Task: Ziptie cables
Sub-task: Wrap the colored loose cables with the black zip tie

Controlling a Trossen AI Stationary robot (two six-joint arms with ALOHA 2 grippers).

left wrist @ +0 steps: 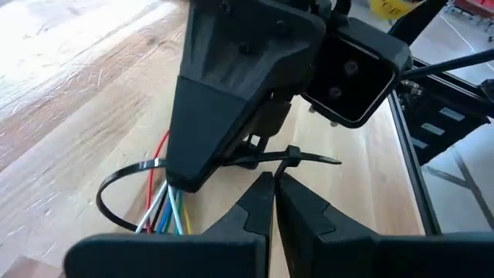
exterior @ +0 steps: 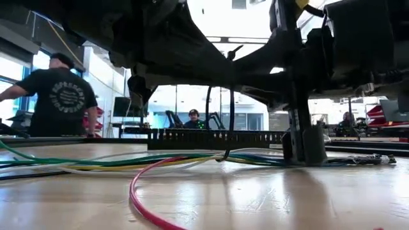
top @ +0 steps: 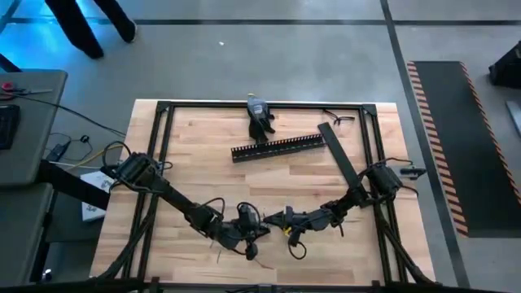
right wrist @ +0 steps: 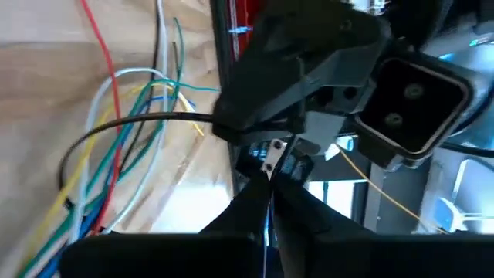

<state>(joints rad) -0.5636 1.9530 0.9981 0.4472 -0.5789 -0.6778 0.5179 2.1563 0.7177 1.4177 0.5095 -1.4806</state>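
Cables [left wrist: 166, 208] lie on the wooden table [top: 326, 252] near its front edge, looped by a black ziptie [left wrist: 116, 193] whose band runs up to a head [left wrist: 293, 157] held just ahead of the jaws. Left gripper [left wrist: 272, 189] is seen with jaws pressed together on the ziptie right behind the head; right gripper [right wrist: 270, 193] meets it nose to nose, jaws closed near the ziptie's head. Beyond both grippers, a black comb-edged duct [top: 278, 148] is laid well apart from the bundle.
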